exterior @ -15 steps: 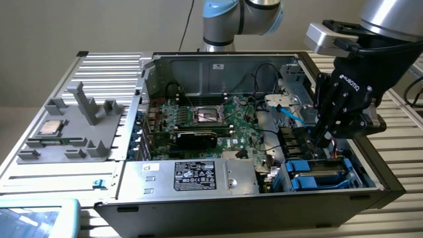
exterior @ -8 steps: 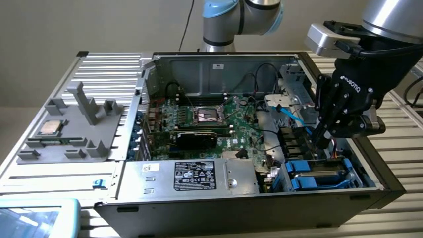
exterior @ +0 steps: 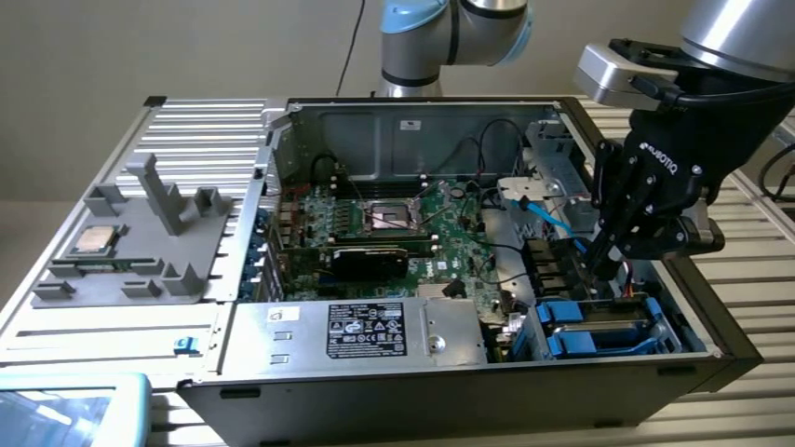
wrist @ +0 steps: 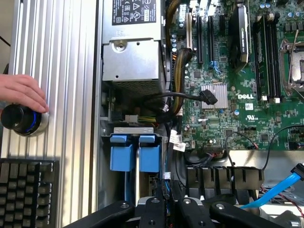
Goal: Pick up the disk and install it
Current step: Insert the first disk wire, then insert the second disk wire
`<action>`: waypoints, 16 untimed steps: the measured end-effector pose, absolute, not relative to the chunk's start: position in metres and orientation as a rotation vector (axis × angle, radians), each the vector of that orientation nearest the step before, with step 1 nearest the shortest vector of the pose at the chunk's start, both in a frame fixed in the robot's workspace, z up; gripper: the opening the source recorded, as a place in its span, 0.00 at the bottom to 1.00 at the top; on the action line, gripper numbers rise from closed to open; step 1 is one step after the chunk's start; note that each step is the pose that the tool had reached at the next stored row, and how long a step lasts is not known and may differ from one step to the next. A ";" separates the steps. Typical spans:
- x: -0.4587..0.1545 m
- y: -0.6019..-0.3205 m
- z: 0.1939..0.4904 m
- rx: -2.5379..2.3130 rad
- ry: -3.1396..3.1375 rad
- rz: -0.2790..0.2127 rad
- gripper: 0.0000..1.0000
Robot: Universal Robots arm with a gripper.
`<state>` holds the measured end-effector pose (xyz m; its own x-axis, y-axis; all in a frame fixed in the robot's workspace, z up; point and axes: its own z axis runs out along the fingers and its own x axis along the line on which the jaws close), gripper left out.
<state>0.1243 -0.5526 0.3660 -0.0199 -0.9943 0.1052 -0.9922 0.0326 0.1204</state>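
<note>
Blue-framed disk (exterior: 594, 326) is seated in the computer case (exterior: 695, 307) corner bay | gripper (exterior: 605, 270) is lowered over it, fingers pressed nearly together, apparently gripping something thin.

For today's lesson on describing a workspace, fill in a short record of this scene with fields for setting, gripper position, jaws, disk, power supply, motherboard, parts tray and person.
setting: open computer case on a slatted metal table
gripper position: gripper lowered into the drive bay corner of the case
jaws: nearly shut
disk: blue-framed disk sitting in the bay
power supply: silver box with a black label beside the bay
motherboard: green board exposed
parts tray: grey tray holding a CPU chip
person: hand resting on a black knob
</note>
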 end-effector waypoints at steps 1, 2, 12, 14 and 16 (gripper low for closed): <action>0.124 -0.553 0.366 2.080 -2.136 -0.020 0.15; 0.124 -0.553 0.366 2.080 -2.135 -0.020 0.15; 0.124 -0.553 0.366 2.078 -2.133 -0.025 0.15; 0.124 -0.554 0.366 2.077 -2.133 -0.026 0.15; 0.124 -0.556 0.366 2.075 -2.134 -0.026 0.15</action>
<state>0.1245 -0.5556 0.3659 -0.0212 -0.9942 0.1053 -0.9914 0.0345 0.1265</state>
